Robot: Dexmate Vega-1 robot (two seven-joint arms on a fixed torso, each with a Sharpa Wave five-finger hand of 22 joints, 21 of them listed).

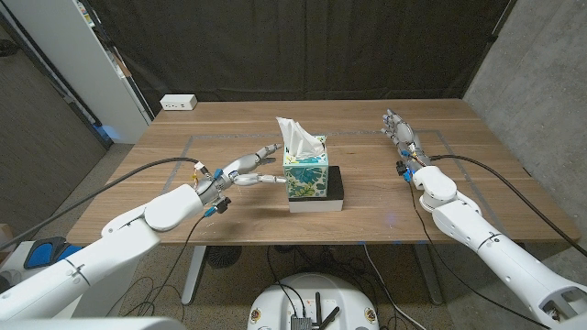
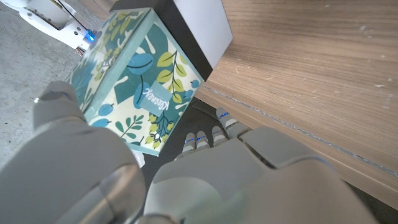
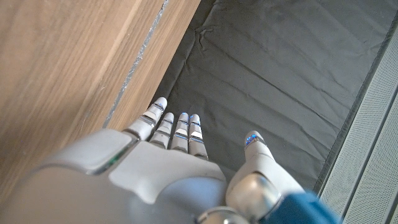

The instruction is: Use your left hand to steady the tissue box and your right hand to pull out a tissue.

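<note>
While the left robot hand [image 1: 246, 171] reaches open beside the tissue box [image 1: 305, 170] — seemingly Kleenex-labelled — the right robot hand [image 1: 400, 130] waits open.

A small pale label is showing on the leaf-patterned side of the tissue box [image 2: 134, 87] in the left wrist view. It is carrying one slanted script word that is probably reading "Kleenex", though the letters are lying turned and small. In the head view the same box [image 1: 305, 171] is facing the camera, but any lettering on it is coming out too small to read.
</note>
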